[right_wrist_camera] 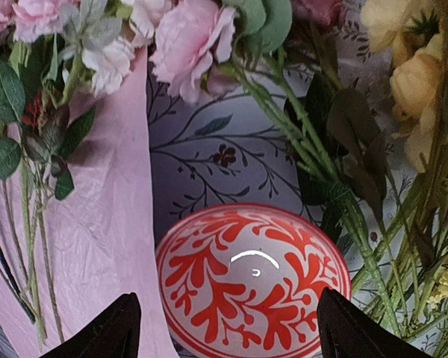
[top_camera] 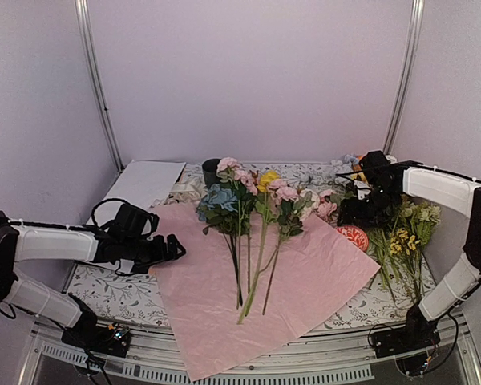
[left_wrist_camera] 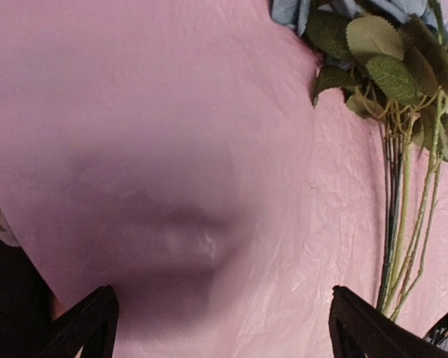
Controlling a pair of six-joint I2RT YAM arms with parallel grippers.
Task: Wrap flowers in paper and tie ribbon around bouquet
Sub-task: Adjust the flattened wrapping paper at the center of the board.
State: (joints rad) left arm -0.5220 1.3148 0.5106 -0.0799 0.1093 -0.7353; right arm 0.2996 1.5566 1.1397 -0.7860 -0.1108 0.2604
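Pink-lilac paper (top_camera: pixel 200 321) lies spread flat on the patterned tablecloth (top_camera: pixel 104 289), 1 corner toward the arms, and nothing of it is folded yet. So the step in hand looks like the start of the wrap; the tying is far off, and I cannot make out the ribbon in any view.

At the far left a flat white sheet (top_camera: pixel 148 180) rests unused. Next to it, the left gripper (top_camera: pixel 170 249) hangs at the paper's left edge with its 2 fingers spread as wide as they go. Its wrist view shows a slightly raised swell of the sheet below them and no contact that I can confirm. It holds nothing.

In the middle, the flowers (top_camera: pixel 248 200) lie on the sheet. The pink, blue and yellow heads are at the far end, and the green stems run back toward the near corner.

Just right of the paper sits a round red-and-white patterned thing (right_wrist_camera: pixel 254 291). The right gripper (right_wrist_camera: pixel 228 298) is above it, jaws wide apart and gripping nothing. Whether the fingertips touch it, I cannot tell. Beyond that is the loose yellow pile (top_camera: pixel 405 233), which is not part of this bunch.

The next move probably belongs to the left arm: pinch the thin edge and carry it over the stems. That calls for a low, shallow bite, since the soft sheet could slide and drag the flowers askew.
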